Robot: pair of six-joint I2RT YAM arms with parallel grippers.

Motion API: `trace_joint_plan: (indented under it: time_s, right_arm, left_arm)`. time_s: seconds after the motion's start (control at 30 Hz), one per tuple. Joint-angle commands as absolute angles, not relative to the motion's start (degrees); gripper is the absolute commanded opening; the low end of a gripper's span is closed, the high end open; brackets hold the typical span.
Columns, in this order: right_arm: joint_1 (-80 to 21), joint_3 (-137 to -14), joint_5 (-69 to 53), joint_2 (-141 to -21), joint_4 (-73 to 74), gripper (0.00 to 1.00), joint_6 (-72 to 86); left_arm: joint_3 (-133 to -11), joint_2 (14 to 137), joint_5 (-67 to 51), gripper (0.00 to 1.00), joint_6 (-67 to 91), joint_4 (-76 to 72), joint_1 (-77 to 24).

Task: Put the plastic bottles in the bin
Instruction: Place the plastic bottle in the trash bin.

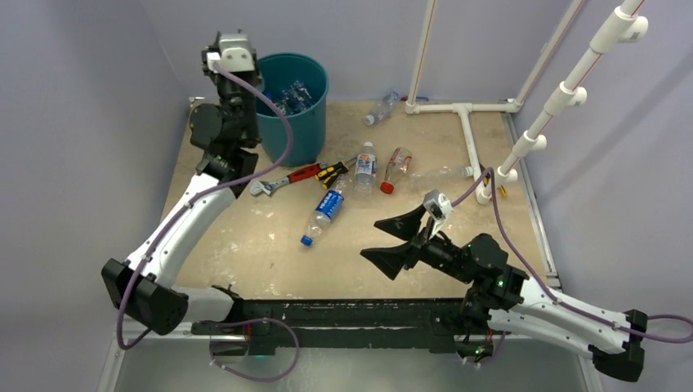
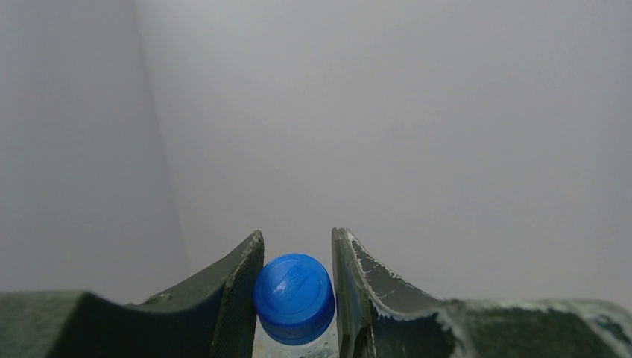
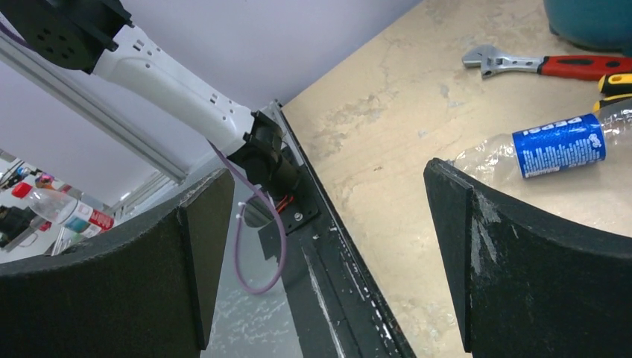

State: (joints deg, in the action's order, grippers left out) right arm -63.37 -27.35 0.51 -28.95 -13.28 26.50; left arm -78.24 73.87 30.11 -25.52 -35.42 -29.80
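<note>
Only the left wrist view shows the left gripper clamped on a blue-capped bottle, which the top view hides beneath the wrist. From above, that arm stands beside the bin, which seems to hold several bottles. The right gripper hangs wide apart over the surface, near a blue-labelled bottle lying there.
</note>
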Motion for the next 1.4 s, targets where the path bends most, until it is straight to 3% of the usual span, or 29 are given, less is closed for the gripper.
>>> trace_joint_plan:
  time_s: [0.0,0.23,0.73,1.37]
  right_arm:
    - [-63.5,-27.8,0.2,-30.5,-14.2,0.99,27.5]
    - [-63.5,-30.5,0.1,-33.3,-13.1,0.99,24.4]
    - [-63.5,-27.8,1.9,-28.1,-9.5,0.99,24.8]
    - [-63.5,-27.8,1.8,-28.2,-9.2,0.99,24.3]
  left_arm:
    - [-82.1,76.6,25.0,0.00,-13.7,-45.0,-22.4]
    - [-85.0,83.5,19.3,0.00,-4.3,-44.1,-19.5]
    - [-80.0,91.2,23.8,0.00,1.4,-35.1,-15.5]
    - [-76.6,94.8,16.8,0.00,8.9,-26.5,-15.5]
